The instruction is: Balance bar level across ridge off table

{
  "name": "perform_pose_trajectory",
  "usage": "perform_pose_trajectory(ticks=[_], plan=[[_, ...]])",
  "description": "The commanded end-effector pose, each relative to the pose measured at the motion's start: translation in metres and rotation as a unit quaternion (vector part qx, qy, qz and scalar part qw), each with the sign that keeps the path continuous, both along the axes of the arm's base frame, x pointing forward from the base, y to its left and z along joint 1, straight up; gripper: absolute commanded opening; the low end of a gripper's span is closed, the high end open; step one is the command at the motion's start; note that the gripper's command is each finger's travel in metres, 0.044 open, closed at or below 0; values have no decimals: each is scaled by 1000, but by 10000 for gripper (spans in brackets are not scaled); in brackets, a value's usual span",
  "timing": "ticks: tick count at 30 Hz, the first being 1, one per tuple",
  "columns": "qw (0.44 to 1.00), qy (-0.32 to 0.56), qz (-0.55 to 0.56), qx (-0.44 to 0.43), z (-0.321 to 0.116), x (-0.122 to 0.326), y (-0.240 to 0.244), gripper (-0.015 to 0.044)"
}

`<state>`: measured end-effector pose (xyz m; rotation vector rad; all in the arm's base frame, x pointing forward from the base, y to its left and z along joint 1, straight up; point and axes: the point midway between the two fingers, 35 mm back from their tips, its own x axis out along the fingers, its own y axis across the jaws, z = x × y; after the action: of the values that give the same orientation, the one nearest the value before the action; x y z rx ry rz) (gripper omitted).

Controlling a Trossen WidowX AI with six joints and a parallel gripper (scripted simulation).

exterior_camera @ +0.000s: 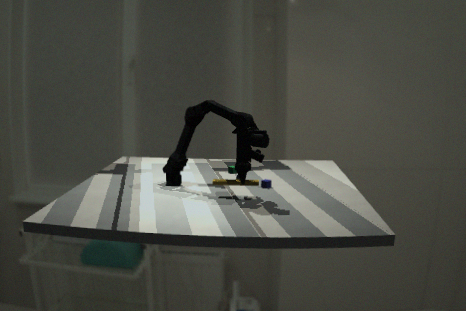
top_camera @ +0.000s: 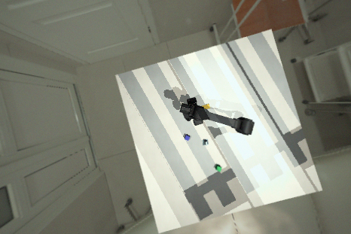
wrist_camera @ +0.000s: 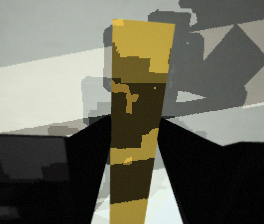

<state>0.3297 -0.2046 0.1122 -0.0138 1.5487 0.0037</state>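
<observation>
The striped table (top_camera: 167, 211) (exterior_camera: 300, 241) spreads beneath everything, and the black arm (top_camera: 222, 119) (exterior_camera: 186, 131) arches over it, with its gripper (top_camera: 192, 111) (exterior_camera: 243, 182) (wrist_camera: 134, 122) pointing down. The fingers are closed on the yellow bar (top_camera: 206, 106) (exterior_camera: 225, 181) (wrist_camera: 143, 50), which runs out beyond both sides of the grip, its longer stretch toward the arm's base. In the exterior view the bar looks about level and, judging by its separate shadow, raised off the table.

To the arm's left of the gripper lie the green block (top_camera: 218, 168) (exterior_camera: 232, 169), farthest off, the blue block (top_camera: 187, 137) (exterior_camera: 266, 183), nearer, and a small dark teal piece (top_camera: 205, 141). Which of these, if any, is the ridge I cannot tell.

The step in hand seems to be carrying the bar to the ridge. The next move calls for centring its middle over the support, lowering it level, and opening gently; an off-centre grip could tip it on release.
</observation>
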Motion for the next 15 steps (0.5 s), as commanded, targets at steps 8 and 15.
perform_pose_trajectory(ticks=[8,15], plan=[[1000,-1,2,-5,29,-2,1,0],[1000,-2,-2,-4,29,5,21,0]])
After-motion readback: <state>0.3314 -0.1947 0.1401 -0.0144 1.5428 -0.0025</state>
